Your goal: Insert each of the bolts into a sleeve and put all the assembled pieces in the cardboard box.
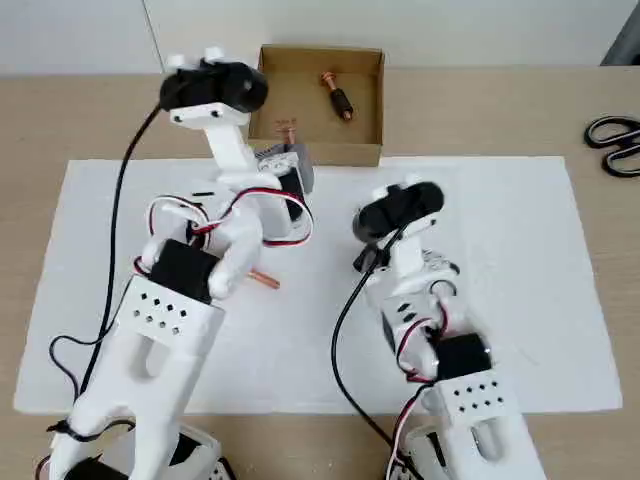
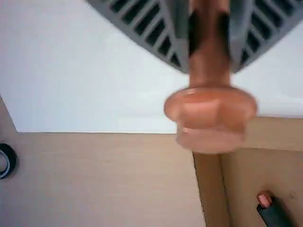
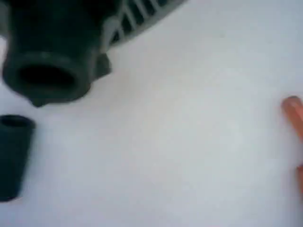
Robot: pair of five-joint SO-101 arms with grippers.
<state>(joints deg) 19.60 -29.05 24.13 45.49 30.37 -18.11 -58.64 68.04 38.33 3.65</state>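
My left gripper [image 2: 208,33] is shut on the shank of a copper bolt [image 2: 210,111], whose head points away from the camera. In the high view this gripper [image 1: 290,145] hovers at the front wall of the cardboard box [image 1: 365,60], with the bolt [image 1: 287,127] over the box edge. One assembled bolt and sleeve [image 1: 338,96] lies inside the box [image 2: 210,189]. My right gripper [image 3: 52,52] is shut on a black sleeve [image 3: 45,75] just above the white mat. A second sleeve [image 3: 14,156] lies on the mat beside it. A loose bolt [image 1: 265,280] lies on the mat by the left arm.
The white mat [image 1: 500,300] covers most of the table, with open room on its right half. Scissors [image 1: 615,140] lie on the bare wood at the far right. Cables hang from both arms over the mat's front part.
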